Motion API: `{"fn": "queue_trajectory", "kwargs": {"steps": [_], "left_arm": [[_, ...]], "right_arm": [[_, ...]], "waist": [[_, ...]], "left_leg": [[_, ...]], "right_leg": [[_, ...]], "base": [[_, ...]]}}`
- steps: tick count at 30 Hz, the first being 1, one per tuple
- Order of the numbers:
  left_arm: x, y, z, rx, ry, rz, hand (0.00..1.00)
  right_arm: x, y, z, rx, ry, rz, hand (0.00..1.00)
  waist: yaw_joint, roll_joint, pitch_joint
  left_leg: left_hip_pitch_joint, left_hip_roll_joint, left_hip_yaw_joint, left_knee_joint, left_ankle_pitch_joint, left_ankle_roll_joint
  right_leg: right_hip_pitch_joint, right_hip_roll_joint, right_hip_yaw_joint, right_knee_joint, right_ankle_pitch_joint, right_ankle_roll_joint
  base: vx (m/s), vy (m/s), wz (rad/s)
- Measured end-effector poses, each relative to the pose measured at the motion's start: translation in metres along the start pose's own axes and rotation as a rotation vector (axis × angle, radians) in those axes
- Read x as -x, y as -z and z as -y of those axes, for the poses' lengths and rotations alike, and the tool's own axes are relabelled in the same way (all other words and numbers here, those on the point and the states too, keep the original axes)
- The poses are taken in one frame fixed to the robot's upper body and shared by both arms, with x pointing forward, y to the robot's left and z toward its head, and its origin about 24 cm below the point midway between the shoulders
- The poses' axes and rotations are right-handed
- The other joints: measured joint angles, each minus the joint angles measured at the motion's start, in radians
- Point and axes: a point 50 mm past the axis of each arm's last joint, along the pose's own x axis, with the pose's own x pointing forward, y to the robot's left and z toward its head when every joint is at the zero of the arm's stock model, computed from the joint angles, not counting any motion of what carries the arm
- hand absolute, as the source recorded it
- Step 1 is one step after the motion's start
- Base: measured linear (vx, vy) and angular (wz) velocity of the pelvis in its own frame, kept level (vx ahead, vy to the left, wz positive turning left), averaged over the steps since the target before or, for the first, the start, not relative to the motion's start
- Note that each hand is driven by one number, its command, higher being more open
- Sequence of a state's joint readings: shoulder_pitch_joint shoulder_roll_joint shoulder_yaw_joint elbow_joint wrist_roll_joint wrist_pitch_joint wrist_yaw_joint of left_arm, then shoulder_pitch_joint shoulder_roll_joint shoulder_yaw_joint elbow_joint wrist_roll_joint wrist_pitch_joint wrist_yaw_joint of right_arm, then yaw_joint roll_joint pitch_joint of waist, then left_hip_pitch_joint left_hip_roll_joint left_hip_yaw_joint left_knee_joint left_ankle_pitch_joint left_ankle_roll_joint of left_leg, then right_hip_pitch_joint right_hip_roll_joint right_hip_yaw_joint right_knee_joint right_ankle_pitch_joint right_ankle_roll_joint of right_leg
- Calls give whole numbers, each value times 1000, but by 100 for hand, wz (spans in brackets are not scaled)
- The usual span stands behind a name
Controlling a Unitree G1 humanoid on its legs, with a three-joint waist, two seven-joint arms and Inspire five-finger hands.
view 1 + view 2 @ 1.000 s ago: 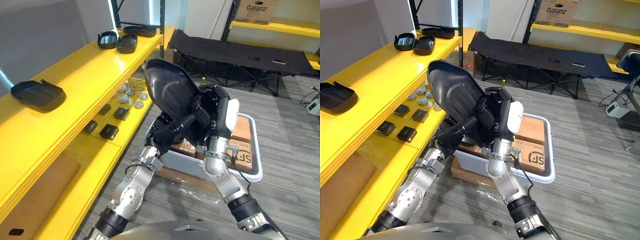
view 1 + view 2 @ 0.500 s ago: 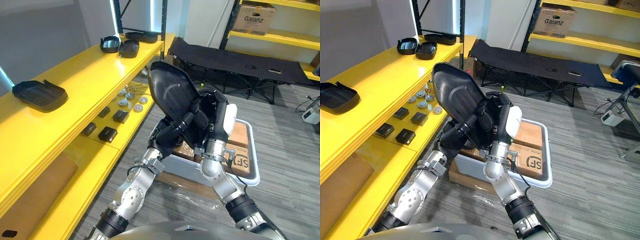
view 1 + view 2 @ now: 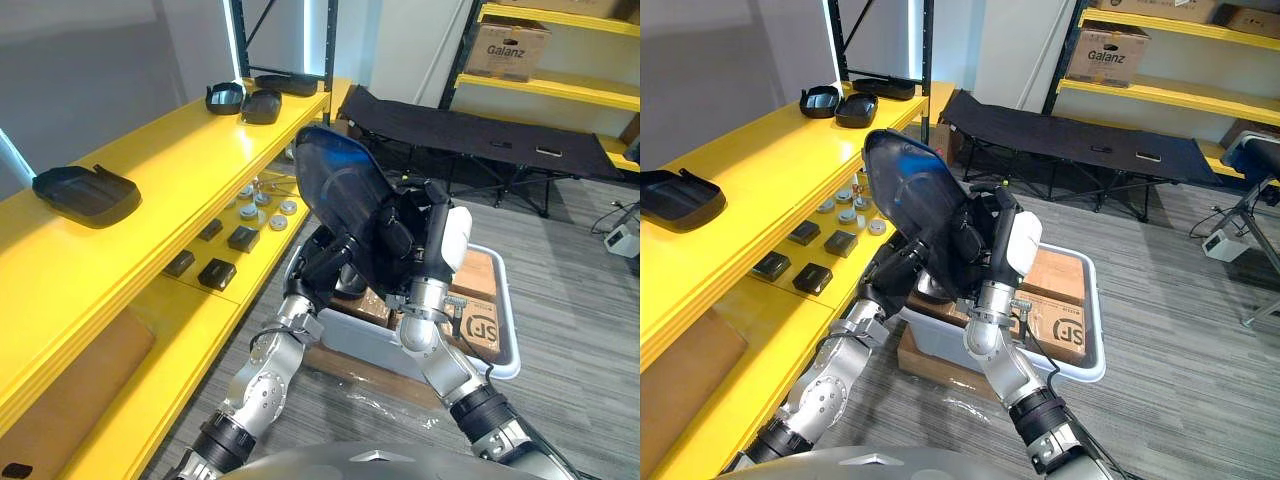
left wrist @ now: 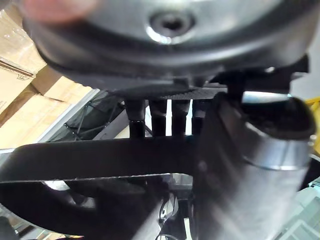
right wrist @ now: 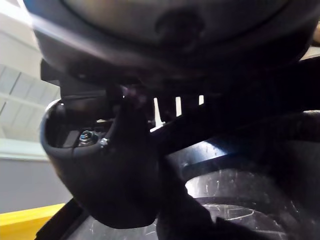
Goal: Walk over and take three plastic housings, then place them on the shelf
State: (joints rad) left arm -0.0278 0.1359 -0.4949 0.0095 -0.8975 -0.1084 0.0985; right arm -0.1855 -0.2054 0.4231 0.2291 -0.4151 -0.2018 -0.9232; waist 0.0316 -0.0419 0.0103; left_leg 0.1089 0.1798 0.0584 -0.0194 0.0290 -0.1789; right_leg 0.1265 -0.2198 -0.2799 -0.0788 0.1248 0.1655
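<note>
— Left hand (image 3: 335, 262) is clamped on the lower edge of the housing (image 3: 340, 195), and our right hand (image 3: 428, 232) grips the other side, thumb pressed to the shell. We carry it between the two, tipped up on edge.

— Where does it sit against the shelf (image 3: 170, 150)?

— Off the shelf's front edge, out over the tub (image 3: 500, 345) of boxes (image 3: 483, 320) that stands beside the shelf. No part of it touches the shelf yet.

— And on the shelf itself?

— One lone housing (image 3: 80, 195) lies at the shelf's near end, and the far housings (image 3: 260, 105) are bunched at its other end, with bare yellow between them. We judge that gap is where ours belongs.

— What worries us?

— The shell is broad and smooth, and we hold it only low down. If one hand eases before the other, it could pivot or slip and drop into the tub. As we swing it across, its tall top edge could strike the shelf's front lip, or the post (image 3: 325, 50) at the shelf's far end. Set too close to the lip, it may rock off. Set too near the lone housing, it may shove that one along.
</note>
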Motion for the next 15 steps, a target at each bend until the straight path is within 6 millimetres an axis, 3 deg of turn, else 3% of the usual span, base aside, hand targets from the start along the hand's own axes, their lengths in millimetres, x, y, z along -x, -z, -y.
{"fn": "queue_trajectory", "kwargs": {"steps": [5, 15], "left_arm": [[-5, 10, 17, 4, 111, -76, 100], [-5, 14, 18, -13, 130, -110, 100]], "right_arm": [[-4, -14, -13, -39, -75, 63, 0], [-9, -18, -13, -52, -92, 92, 0]], "waist": [[4, -1, 1], [7, -4, 3]], "left_leg": [[0, 7, -7, 0, -2, -2], [0, 7, -8, -1, -2, -2]], "right_leg": [[-1, 6, -7, -5, -6, -11], [0, 7, -10, -5, -4, -7]], "base": [[-14, 5, 3], [0, 0, 0]]}}
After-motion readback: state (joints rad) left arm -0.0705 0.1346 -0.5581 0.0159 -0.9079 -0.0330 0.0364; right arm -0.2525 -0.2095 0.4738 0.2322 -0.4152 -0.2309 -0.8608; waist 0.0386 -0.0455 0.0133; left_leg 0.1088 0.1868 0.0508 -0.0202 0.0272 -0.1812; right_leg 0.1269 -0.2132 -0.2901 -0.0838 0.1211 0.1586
